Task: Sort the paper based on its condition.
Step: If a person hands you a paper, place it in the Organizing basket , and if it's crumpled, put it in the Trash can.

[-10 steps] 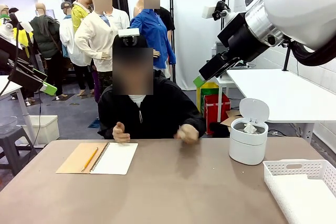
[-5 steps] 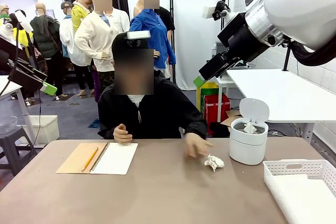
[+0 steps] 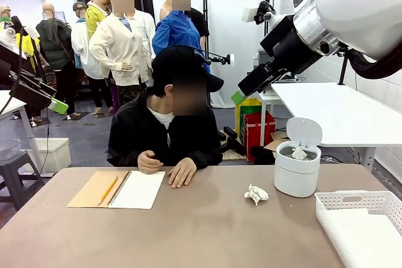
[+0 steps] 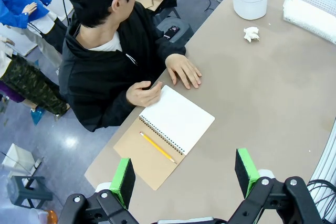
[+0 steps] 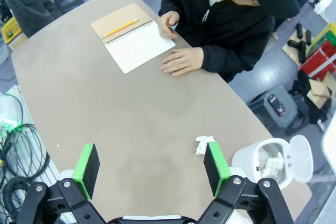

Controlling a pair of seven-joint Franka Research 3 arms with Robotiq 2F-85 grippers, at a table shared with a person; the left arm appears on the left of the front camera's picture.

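**Right claw spread and empty, high above a crumpled paper ball**

Both claws hang high over the bench with nothing between their pads. The left claw is also apart, looking down on the open notebook and its pencil.

In the front view the paper ball sits on bare bench at 8 o'clock of the white bin, just beside it but not touching. The bin's lid is up and wrinkled paper already lies inside. The white basket is at 4 o'clock of the bin, and the person's hands rest by the notebook, well apart from the ball at its 9 o'clock.

The ball should be very light, soft and springy. It will likely give under the pads and skid if one pad touches first. The best hold looks to be from straight above, pads straddling its fullest middle.

The right arm is raised at 1 o'clock of the front view, wrist angled down and across. Its wrist view places the ball just beside one green pad, so a sideways shift and a long descent seem needed.
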